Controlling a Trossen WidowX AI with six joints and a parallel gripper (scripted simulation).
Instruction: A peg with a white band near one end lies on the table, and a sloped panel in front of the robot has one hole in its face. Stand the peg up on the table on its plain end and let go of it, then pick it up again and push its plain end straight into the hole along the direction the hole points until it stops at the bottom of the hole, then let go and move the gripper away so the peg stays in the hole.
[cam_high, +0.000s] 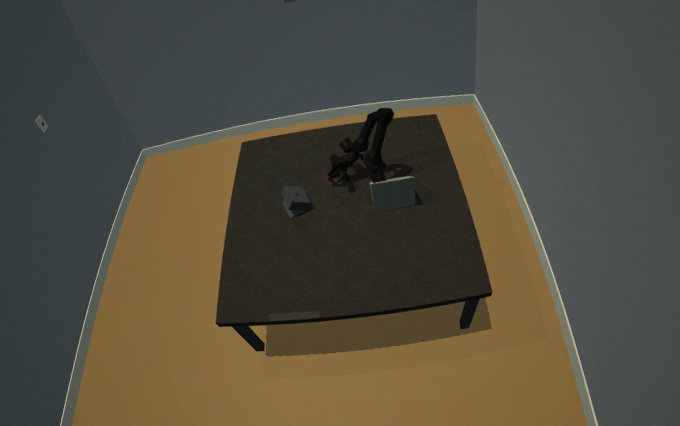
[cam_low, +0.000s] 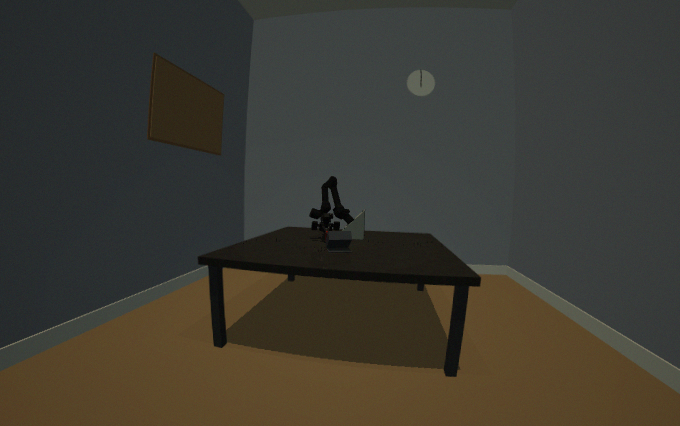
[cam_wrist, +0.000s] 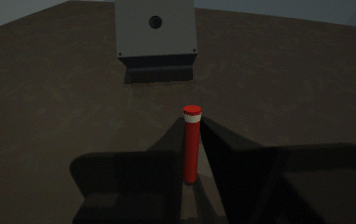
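The red peg (cam_high: 332, 180) (cam_low: 326, 233) (cam_wrist: 191, 150) is held between the fingertips of my gripper (cam_wrist: 191, 121), which is shut on it. Its white band (cam_wrist: 192, 118) is at the end nearer the panel in the wrist view, and the plain end points down between the fingers. The peg stands upright on the table. The sloped grey panel (cam_high: 290, 192) (cam_low: 339, 235) (cam_wrist: 172, 40) stands apart from the peg, ahead of the gripper. Its one hole (cam_high: 297, 194) (cam_wrist: 155, 22) is empty.
A pale green slab (cam_high: 393, 194) (cam_low: 357, 227) stands on the dark table (cam_high: 351, 260) (cam_low: 391, 258) close to the arm's base. The arm (cam_high: 380, 135) (cam_low: 332, 188) bends high above the table beside it. A faint pale patch (cam_high: 293, 316) shows at the table's near edge.
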